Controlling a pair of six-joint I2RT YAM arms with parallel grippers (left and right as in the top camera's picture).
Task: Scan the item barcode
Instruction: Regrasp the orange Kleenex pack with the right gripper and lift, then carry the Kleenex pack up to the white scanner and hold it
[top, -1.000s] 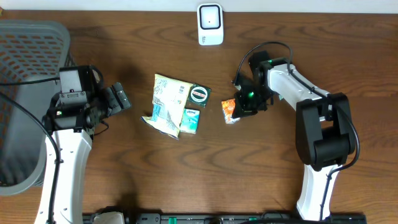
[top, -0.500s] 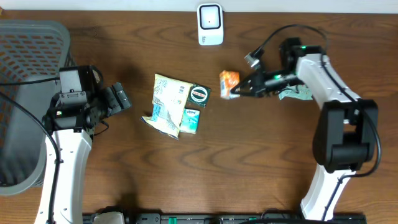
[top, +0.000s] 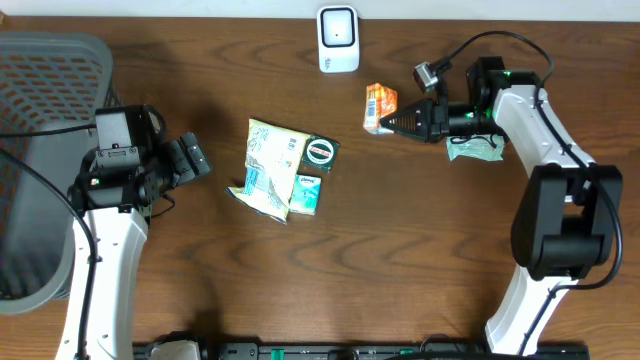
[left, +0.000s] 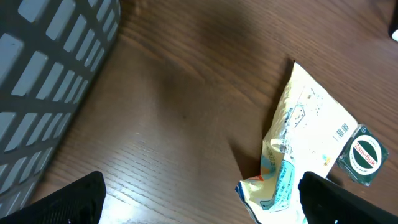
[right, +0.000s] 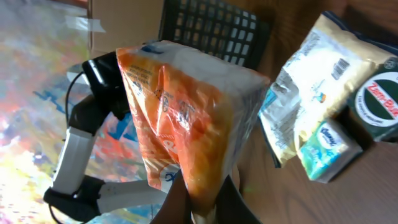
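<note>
**Mia:** Where is the orange packet (top: 379, 103)?

**Ben:** Near the top of the overhead view, a bit right of the middle. It is below and a bit right of the white scanner (top: 338, 38), and the two are apart.

**Mia:** Who has it?

**Ben:** The right gripper (top: 389, 122). It points left and is pinched tight on the packet. In the right wrist view the packet fills the middle of the frame, and the dark fingers (right: 231, 200) squeeze its bottom edge.

**Mia:** What about the other hand?

**Ben:** The left gripper (top: 192, 158) is at the middle left of the overhead view. It is spread wide and holds nothing. The gray basket (top: 50, 80) is beside it, in the upper left corner.

**Mia:** What lies on the table (top: 230, 280)?

**Ben:** A yellow bag (top: 268, 160) lies in the middle. A square green box (top: 320, 152) touches its right side. A little blue pack (top: 307, 192) sits just below the box, against the bag.

**Mia:** Anything else?

**Ben:** A green thing (top: 475, 150) lies under the right arm at the upper right. I cannot tell what it is.
</note>
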